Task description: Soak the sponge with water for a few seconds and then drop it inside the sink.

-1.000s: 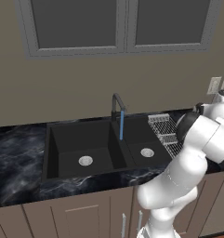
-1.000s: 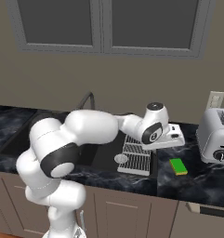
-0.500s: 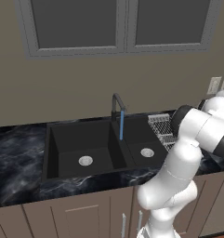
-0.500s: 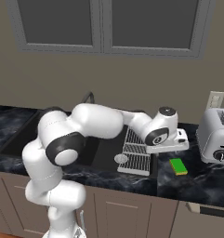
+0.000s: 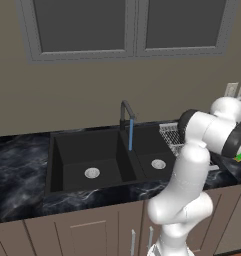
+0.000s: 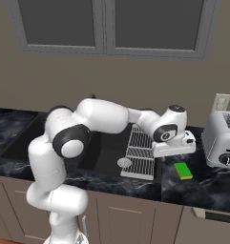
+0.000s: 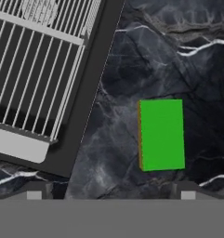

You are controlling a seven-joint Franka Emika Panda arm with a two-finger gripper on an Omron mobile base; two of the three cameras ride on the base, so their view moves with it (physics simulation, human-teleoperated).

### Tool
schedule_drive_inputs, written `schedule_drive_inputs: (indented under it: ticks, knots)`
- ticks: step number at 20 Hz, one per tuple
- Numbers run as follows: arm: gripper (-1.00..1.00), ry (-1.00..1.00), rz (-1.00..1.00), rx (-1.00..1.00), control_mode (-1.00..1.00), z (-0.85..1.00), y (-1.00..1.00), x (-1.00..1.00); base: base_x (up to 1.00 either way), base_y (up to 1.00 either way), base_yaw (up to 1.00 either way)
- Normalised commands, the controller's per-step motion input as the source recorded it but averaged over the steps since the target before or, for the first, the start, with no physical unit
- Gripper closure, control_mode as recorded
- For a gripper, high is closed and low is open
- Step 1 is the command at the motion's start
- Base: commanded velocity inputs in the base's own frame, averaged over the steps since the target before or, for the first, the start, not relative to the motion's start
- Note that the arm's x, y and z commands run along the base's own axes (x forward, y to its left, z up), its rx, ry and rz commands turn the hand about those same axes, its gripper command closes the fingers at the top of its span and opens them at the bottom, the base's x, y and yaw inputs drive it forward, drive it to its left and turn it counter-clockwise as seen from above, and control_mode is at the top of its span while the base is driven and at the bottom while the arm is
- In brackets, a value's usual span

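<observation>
At the far left the dark marble counter runs up to the black sink, two basins each with a round silver drain. A dark faucet stands at the back between the basins, and a thin blue stream of water falls from it straight down. Right of the sink, a wire rack sits over the sink's right edge. The arm reaches across it to the right, and the gripper hangs above the counter just past the rack, jaws spread wide with nothing between them. The sponge lies flat on the counter, green face up, just right of the rack and apart from it; in the hand view it sits between the two fingertips, closer to the right one. A toaster stands farther right.
</observation>
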Motion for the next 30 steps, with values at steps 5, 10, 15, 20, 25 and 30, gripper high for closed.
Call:
schedule_drive_inputs:
  ticks: [5,10,15,20,25,30]
  knots:
    - [-1.0,0.03,0.02,0.0,-1.0,-0.29,-0.08,0.11,0.0,0.0,0.0]
    - [-1.0,0.0,0.02,0.06,-1.0,-0.41,-0.13,0.13,0.0,0.0,0.0]
    - [-1.0,0.0,0.01,0.09,-1.0,-0.16,-0.17,0.05,0.0,0.0,0.0]
    - [-1.0,0.0,0.01,0.01,-1.0,0.0,-0.23,0.02,0.0,0.0,0.0]
    - [-1.0,0.0,0.0,0.0,-1.0,-0.01,-0.14,0.1,0.0,0.0,0.0]
    - [-1.0,0.0,0.0,0.0,-1.0,-0.12,0.0,0.11,0.0,0.0,0.0]
